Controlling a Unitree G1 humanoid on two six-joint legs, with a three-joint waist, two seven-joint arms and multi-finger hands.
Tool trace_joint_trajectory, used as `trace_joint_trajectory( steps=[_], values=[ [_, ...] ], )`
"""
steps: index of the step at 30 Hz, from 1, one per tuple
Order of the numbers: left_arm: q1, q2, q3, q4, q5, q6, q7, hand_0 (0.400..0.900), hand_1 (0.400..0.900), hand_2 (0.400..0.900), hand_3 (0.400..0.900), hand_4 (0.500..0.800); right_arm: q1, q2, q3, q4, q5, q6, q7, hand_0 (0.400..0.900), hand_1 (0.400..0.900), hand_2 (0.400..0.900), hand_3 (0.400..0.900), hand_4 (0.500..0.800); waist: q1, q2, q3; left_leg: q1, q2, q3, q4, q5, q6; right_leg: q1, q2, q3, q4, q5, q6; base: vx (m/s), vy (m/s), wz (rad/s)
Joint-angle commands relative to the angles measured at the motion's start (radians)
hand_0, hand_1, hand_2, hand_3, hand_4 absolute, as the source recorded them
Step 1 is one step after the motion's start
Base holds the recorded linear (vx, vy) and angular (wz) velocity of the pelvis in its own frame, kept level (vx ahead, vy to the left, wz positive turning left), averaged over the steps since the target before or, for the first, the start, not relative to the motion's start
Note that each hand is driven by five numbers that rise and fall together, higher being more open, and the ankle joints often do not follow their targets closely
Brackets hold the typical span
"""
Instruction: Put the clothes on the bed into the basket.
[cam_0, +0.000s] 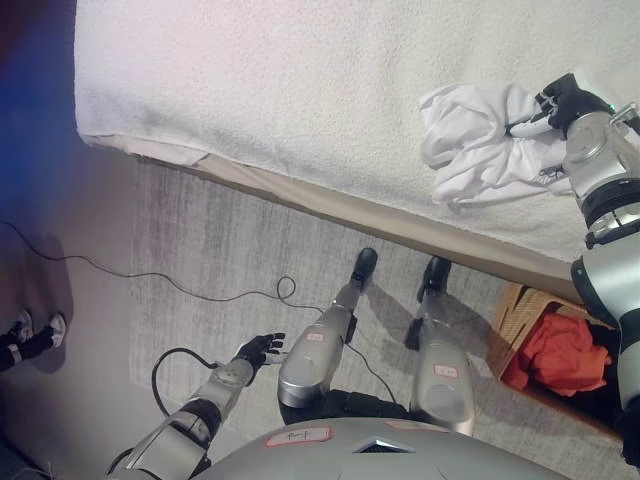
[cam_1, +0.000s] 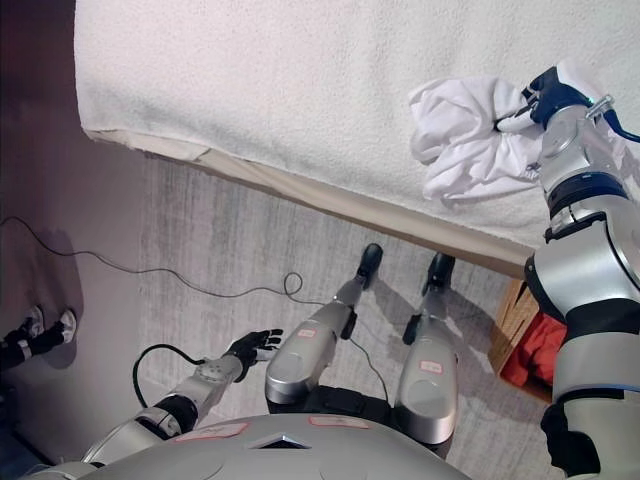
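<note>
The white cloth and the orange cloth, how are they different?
The white cloth lies on the bed; the orange cloth is already in the basket on the floor. The right hand has its fingers curled into the white cloth, while nothing touches the orange one. Both are crumpled clothes.

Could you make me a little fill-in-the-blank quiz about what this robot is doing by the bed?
1. The right hand is closed on a crumpled garment whose colour is ____.
2. That garment lies on top of the ____.
3. The wicker basket on the floor already holds a cloth coloured ____.
4. The left hand hangs low over the floor, its fingers spread, holding ____.

Missing words: white; bed; orange-red; nothing
</note>
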Motion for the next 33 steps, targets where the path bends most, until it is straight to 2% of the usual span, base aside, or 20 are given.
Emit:
trace_joint_trajectory(
  steps=[1, 7, 13, 16, 21, 25, 26, 29, 33],
  values=[
    [-0.007, 0.027, -0.034, 0.085, 0.006, 0.013, 0.024, 0.900, 0.900, 0.900, 0.900, 0.800, -0.005, 0.046, 0.043, 0.025, 0.019, -0.014, 0.011, 0.400, 0.400, 0.400, 0.400, 0.500, 0.006, -0.081, -0.045, -0.004, -0.041, 0.095, 0.023, -0.079, 0.033, -0.017, -0.095, 0.129, 0.074, -0.076, 0.041, 0.02, 0.016, -0.10],
    [-0.039, 0.026, -0.001, 0.143, 0.003, 0.017, 0.024, 0.900, 0.900, 0.900, 0.900, 0.800, 0.001, 0.044, 0.038, -0.002, 0.044, -0.008, 0.017, 0.400, 0.400, 0.400, 0.400, 0.500, -0.018, -0.131, -0.081, 0.025, -0.037, 0.119, 0.046, -0.113, 0.046, 0.012, -0.092, 0.145, 0.067, -0.077, 0.043, 0.02, 0.028, -0.19],
    [-0.053, 0.055, 0.057, 0.199, 0.013, 0.025, 0.015, 0.900, 0.900, 0.900, 0.900, 0.800, -0.001, 0.026, 0.057, -0.059, 0.049, -0.007, 0.038, 0.400, 0.400, 0.400, 0.400, 0.500, -0.054, -0.238, -0.133, 0.087, -0.017, 0.181, 0.059, -0.159, 0.063, 0.049, -0.068, 0.194, 0.055, -0.063, 0.050, 0.01, 0.032, -0.50],
    [-0.051, 0.072, 0.094, 0.219, 0.010, 0.027, 0.011, 0.900, 0.900, 0.900, 0.900, 0.800, -0.018, 0.012, 0.076, -0.100, 0.039, -0.007, 0.048, 0.400, 0.400, 0.400, 0.400, 0.500, -0.080, -0.301, -0.174, 0.140, -0.003, 0.242, 0.068, -0.198, 0.078, 0.067, -0.051, 0.242, 0.055, -0.057, 0.058, 0.06, 0.055, -0.87],
    [-0.032, 0.102, 0.154, 0.240, 0.008, 0.035, 0.006, 0.900, 0.900, 0.900, 0.900, 0.800, -0.035, -0.012, 0.099, -0.114, 0.010, -0.007, 0.087, 0.400, 0.400, 0.400, 0.400, 0.500, -0.115, -0.364, -0.245, 0.236, 0.013, 0.363, 0.105, -0.269, 0.100, 0.097, -0.019, 0.345, 0.070, -0.049, 0.076, 0.06, 0.082, -1.01],
    [-0.019, 0.119, 0.181, 0.247, 0.014, 0.040, 0.007, 0.900, 0.900, 0.900, 0.900, 0.800, -0.037, -0.050, 0.103, -0.111, 0.002, -0.001, 0.108, 0.400, 0.400, 0.400, 0.400, 0.500, -0.144, -0.378, -0.297, 0.299, 0.015, 0.433, 0.098, -0.296, 0.112, 0.116, 0.000, 0.407, 0.072, -0.038, 0.096, 0.01, 0.064, -0.72],
    [-0.019, 0.119, 0.181, 0.247, 0.014, 0.040, 0.007, 0.900, 0.900, 0.900, 0.900, 0.800, -0.037, -0.050, 0.103, -0.111, 0.002, -0.001, 0.108, 0.400, 0.400, 0.400, 0.400, 0.500, -0.142, -0.378, -0.297, 0.301, 0.015, 0.435, 0.097, -0.296, 0.112, 0.116, 0.001, 0.408, 0.072, -0.037, 0.097, -0.02, 0.072, -0.73],
    [-0.009, 0.136, 0.210, 0.250, 0.015, 0.040, 0.010, 0.900, 0.900, 0.900, 0.900, 0.800, -0.029, -0.097, 0.092, -0.106, 0.000, 0.005, 0.122, 0.400, 0.400, 0.400, 0.400, 0.500, -0.175, -0.374, -0.321, 0.348, 0.008, 0.507, 0.105, -0.326, 0.131, 0.121, 0.016, 0.469, 0.069, -0.011, 0.120, -0.03, 0.090, -0.89],
    [-0.002, 0.160, 0.229, 0.247, 0.021, 0.041, 0.015, 0.900, 0.900, 0.900, 0.900, 0.800, -0.015, -0.139, 0.079, -0.079, -0.003, 0.010, 0.131, 0.400, 0.400, 0.400, 0.400, 0.500, -0.193, -0.367, -0.332, 0.366, 0.001, 0.561, 0.119, -0.345, 0.146, 0.111, 0.022, 0.500, 0.067, 0.016, 0.139, -0.05, 0.048, -0.53]
  ],
)
